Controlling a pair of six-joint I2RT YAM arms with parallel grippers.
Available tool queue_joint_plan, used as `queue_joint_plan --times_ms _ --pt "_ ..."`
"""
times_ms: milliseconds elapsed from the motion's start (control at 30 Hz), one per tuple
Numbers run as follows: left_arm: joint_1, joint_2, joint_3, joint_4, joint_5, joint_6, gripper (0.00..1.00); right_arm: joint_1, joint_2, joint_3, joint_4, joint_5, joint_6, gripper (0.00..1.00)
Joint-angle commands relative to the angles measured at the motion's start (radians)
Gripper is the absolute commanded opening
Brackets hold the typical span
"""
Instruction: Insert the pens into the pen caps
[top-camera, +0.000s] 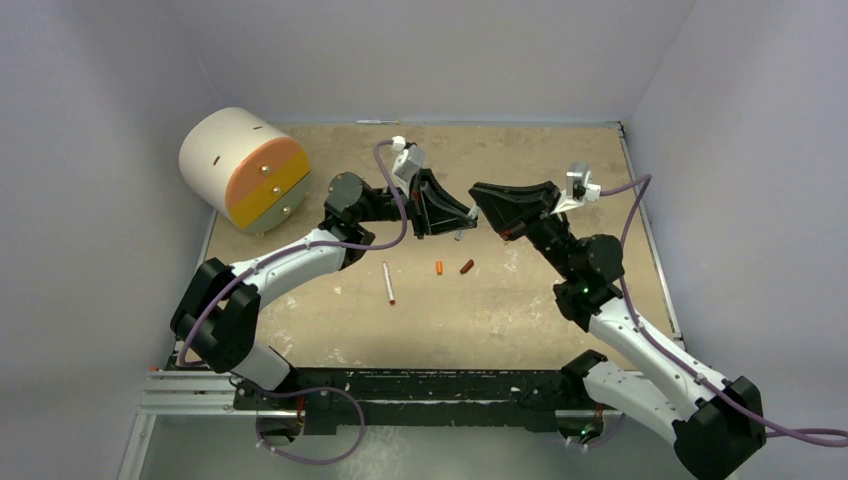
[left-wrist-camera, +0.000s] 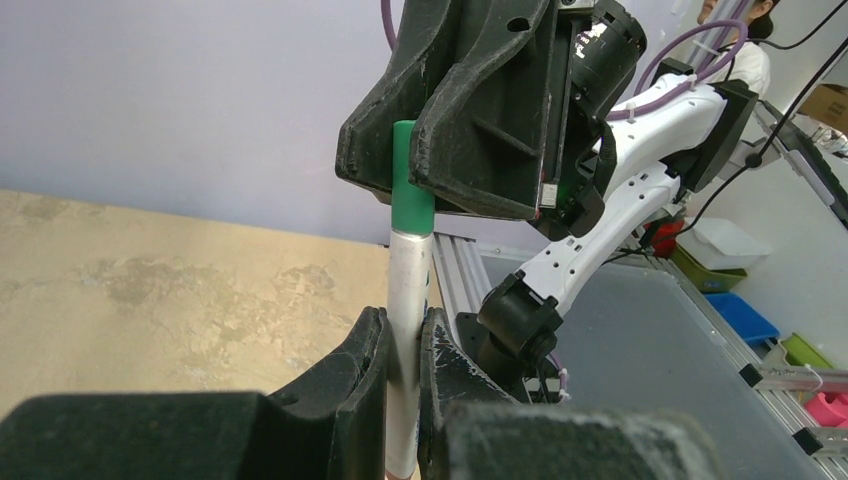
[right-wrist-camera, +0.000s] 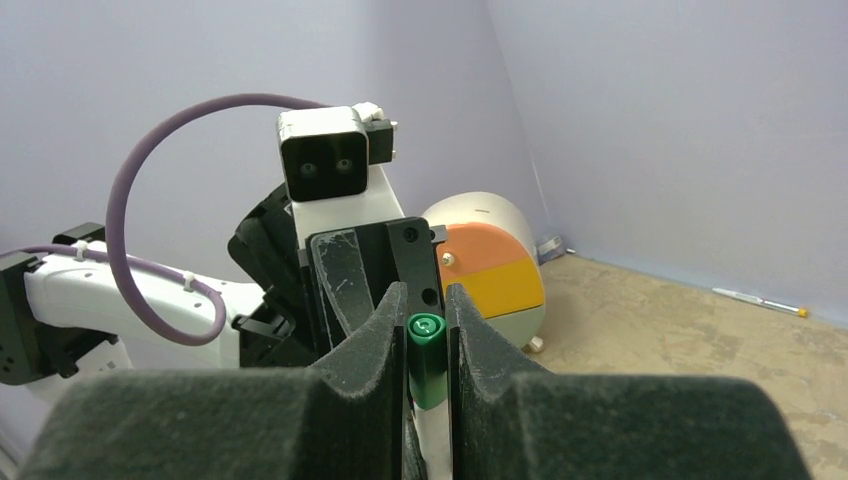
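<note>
Left claw is pinching the white pen, right claw the green cap, mid-frame. Capping is probably underway; next, push straight.

a white pen stands pinched in the left claw, its tip in the green cap gripped by the right claw. a red-ended pen lies flat on the worktop, with an orange cap and a dark red-brown cap just right of it, apart. a third pen lies at the far edge.
</note>
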Motion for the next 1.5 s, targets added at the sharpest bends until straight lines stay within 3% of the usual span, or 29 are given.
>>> queue_joint_plan --times_ms 0,333,567,867,1233,1467 --pt "0.034 -0.060 0.169 0.246 -0.325 0.043 0.00 0.079 0.071 -0.103 -0.251 -0.210 0.090 0.00" --pt "0.036 -0.058 0.195 0.183 -0.343 0.119 0.00 0.151 0.125 -0.109 -0.265 -0.130 0.121 0.00" --pt "0.054 -0.064 0.228 0.130 -0.339 0.163 0.00 0.185 0.102 -0.097 -0.403 -0.073 0.090 0.00" --pt "0.055 -0.048 0.232 0.200 -0.346 0.114 0.00 0.225 0.166 -0.098 -0.370 -0.055 0.109 0.00" --pt "0.133 -0.086 0.245 0.113 -0.302 0.159 0.00 0.225 0.143 -0.008 -0.665 -0.027 0.011 0.00" --pt "0.155 -0.083 0.259 0.114 -0.285 0.154 0.00 0.224 0.152 -0.004 -0.698 -0.059 0.004 0.00"
